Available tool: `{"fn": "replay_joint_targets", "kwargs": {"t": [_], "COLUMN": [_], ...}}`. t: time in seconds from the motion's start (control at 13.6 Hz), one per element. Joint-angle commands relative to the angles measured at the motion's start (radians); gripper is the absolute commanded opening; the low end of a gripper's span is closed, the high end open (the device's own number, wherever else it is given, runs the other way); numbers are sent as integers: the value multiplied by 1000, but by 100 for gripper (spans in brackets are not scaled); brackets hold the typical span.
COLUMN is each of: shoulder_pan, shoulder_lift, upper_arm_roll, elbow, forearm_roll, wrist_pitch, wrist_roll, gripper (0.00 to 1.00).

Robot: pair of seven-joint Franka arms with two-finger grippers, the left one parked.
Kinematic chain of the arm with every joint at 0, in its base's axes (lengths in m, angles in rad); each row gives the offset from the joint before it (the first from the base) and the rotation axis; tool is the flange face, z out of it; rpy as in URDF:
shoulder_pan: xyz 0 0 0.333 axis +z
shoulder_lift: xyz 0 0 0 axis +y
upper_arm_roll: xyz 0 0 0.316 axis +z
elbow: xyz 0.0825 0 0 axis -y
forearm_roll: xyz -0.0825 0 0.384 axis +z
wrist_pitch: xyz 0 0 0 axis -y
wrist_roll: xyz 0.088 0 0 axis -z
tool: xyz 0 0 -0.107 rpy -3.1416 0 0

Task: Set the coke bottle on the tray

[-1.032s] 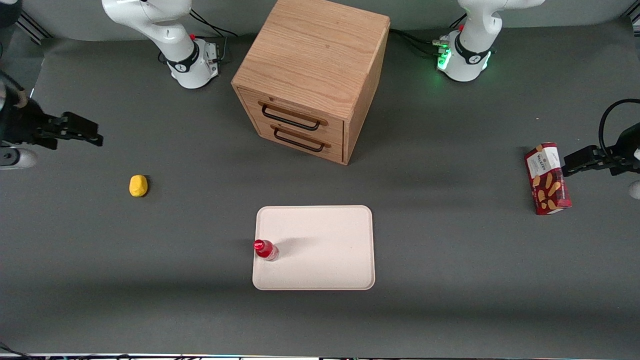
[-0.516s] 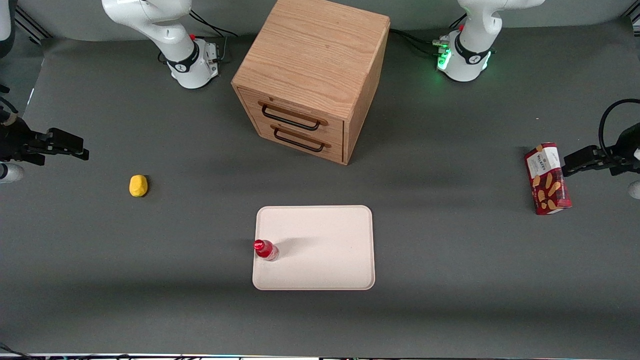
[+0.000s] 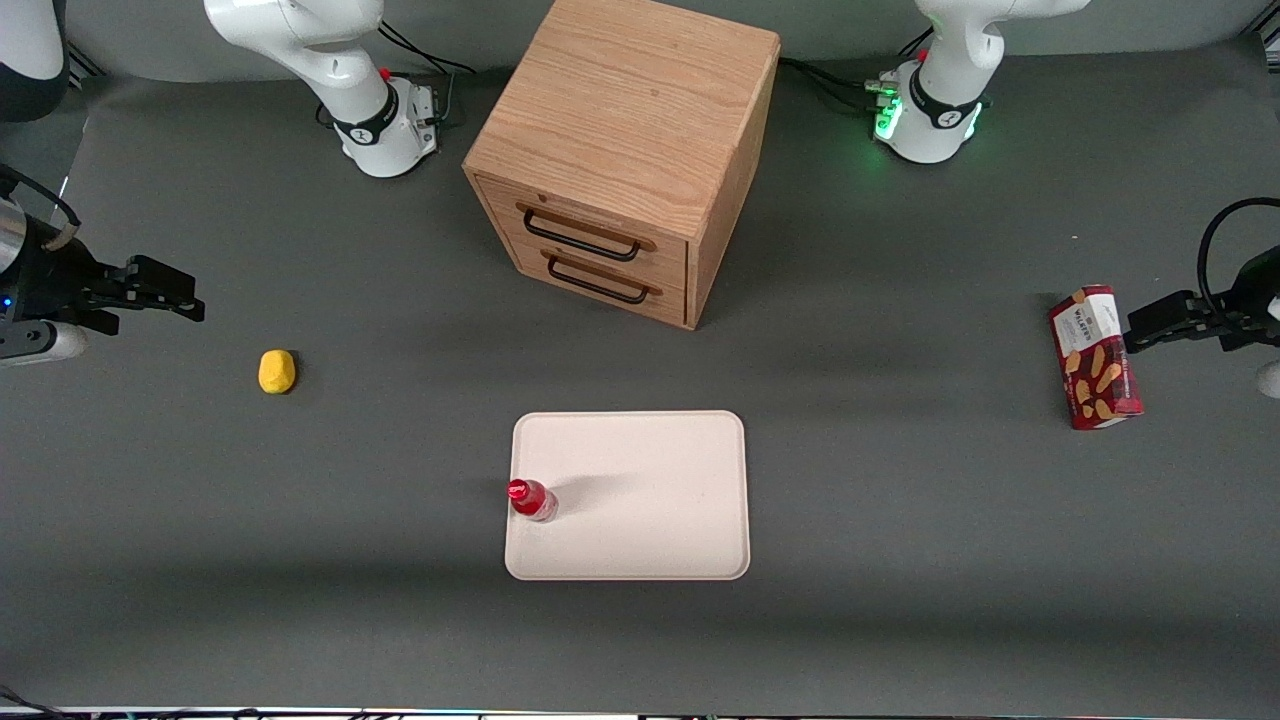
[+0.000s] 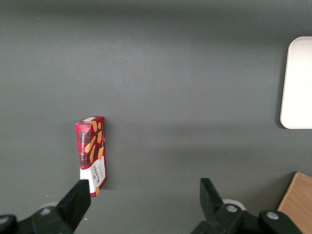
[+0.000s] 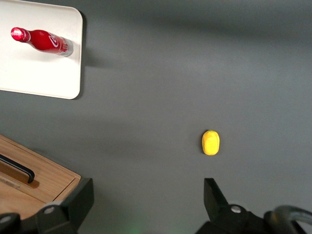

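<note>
- The working arm reaches in high at its own end of the worktop (image 3: pixel 900 620), and its claw (image 3: pixel 165 287) hangs with fingers (image 5: pixel 80 200) spread wide, holding nothing, well apart from the tray (image 3: pixel 650 520).
- The coke bottle (image 3: pixel 529 499) stands upright on the tray, just inside the rim on the working arm's side.
- A yellow lump (image 3: pixel 277 371) lies on the dark grey worktop near the claw, nearer the front camera.
- A wooden drawer cabinet (image 3: pixel 625 150) stands farther from the front camera than the tray; a red biscuit box (image 3: pixel 1095 357) lies toward the parked arm's end.
- The working arm is cut off by the frame edge.
</note>
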Motion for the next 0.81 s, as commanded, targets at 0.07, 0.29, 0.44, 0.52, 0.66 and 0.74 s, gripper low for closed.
{"fn": "replay_joint_targets", "kwargs": {"t": [0.07, 0.29, 0.44, 0.52, 0.66, 0.74], "shoulder_pan": [14, 12, 11, 11, 11, 11], "shoulder_lift": [-24, -21, -21, -21, -19, -19], "upper_arm_roll": [-38, -38, -36, -36, -38, -38], "elbow": [-29, -8, -5, -6, -8, -9], "forearm_roll": [19, 17, 14, 16, 16, 16], "wrist_pitch": [21, 20, 20, 20, 20, 18], "wrist_roll": [-20, -16, -13, -7, -3, -3], "gripper": [100, 100, 100, 100, 100, 100]}}
